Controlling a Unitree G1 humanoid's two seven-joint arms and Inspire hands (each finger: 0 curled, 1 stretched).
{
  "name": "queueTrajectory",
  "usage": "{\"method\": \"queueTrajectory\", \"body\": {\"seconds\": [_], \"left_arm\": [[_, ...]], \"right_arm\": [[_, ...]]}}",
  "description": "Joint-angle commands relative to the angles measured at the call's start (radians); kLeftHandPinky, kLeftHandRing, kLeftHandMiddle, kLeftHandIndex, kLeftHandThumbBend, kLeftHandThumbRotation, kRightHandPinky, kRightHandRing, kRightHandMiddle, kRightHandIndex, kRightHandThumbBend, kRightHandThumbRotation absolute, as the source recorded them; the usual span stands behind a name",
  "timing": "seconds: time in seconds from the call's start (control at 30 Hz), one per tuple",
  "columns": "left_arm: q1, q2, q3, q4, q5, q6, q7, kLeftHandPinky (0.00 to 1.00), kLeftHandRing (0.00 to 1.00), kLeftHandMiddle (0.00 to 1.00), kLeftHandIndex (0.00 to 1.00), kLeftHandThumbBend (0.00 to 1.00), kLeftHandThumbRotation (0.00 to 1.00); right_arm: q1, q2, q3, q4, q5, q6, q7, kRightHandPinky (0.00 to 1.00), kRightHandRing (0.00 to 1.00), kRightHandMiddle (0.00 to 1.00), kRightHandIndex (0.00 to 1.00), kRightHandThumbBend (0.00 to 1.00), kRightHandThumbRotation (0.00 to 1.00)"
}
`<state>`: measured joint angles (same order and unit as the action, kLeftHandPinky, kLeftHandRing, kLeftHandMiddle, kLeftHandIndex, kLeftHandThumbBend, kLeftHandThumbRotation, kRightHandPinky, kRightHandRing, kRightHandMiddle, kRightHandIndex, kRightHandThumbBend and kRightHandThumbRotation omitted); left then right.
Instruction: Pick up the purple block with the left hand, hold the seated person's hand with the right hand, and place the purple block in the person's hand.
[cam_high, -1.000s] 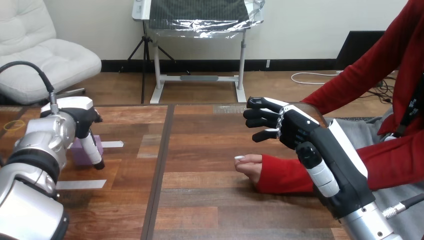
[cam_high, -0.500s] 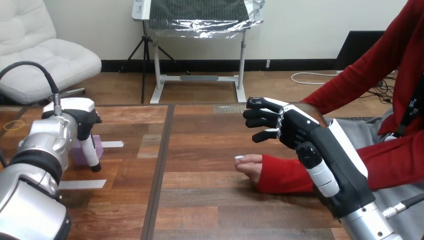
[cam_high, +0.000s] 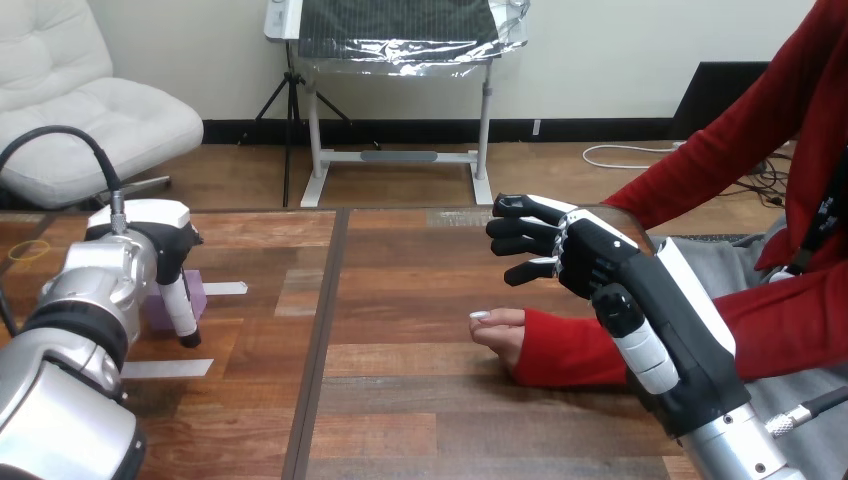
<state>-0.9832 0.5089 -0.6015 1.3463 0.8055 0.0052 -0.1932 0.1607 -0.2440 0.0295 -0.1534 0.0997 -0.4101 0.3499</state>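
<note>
The purple block (cam_high: 194, 293) sits on the wooden table (cam_high: 400, 400) at the left, mostly hidden behind my left hand (cam_high: 165, 250). That hand is right over the block, with one straight finger (cam_high: 181, 310) reaching down its near face to the tabletop; the other fingers are hidden by my forearm. The person's hand (cam_high: 500, 333) rests on the table at centre right, red sleeve behind it. My right hand (cam_high: 590, 262) hovers open above and just beyond that wrist, fingers relaxed and pointing left, apart from the person's hand.
Two strips of white tape (cam_high: 165, 368) lie on the table near the block. A dark seam (cam_high: 318, 340) runs down the tabletop between the block and the person's hand. The person's other arm (cam_high: 720, 160) reaches in at the right.
My left arm has edged slightly right and nearer, its straight finger sliding a little along the block's front. The block, my right hand and the person's hand have stayed put.
</note>
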Motion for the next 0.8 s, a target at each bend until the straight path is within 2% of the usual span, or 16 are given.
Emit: {"method": "queueTrajectory", "body": {"seconds": [0.0,0.47,0.77], "left_arm": [[-0.067,-0.002,-0.022,-0.003,0.025,-0.004,0.027,0.97,0.97,0.98,0.94,0.78,0.03],[-0.067,-0.012,-0.02,-0.002,0.02,0.002,0.025,0.98,0.98,0.97,0.93,0.73,0.0],[-0.067,-0.022,-0.024,0.003,0.023,0.015,0.021,0.92,0.92,0.92,0.88,0.73,0.0]], "right_arm": [[-0.029,-0.013,-0.018,-0.052,0.003,0.001,-0.002,0.66,0.76,0.78,0.81,1.0,1.0],[-0.028,-0.012,-0.018,-0.056,0.0,-0.002,-0.004,0.65,0.76,0.77,0.81,1.0,1.0],[-0.03,-0.012,-0.018,-0.057,-0.004,-0.003,-0.005,0.65,0.76,0.77,0.8,1.0,1.0]]}}
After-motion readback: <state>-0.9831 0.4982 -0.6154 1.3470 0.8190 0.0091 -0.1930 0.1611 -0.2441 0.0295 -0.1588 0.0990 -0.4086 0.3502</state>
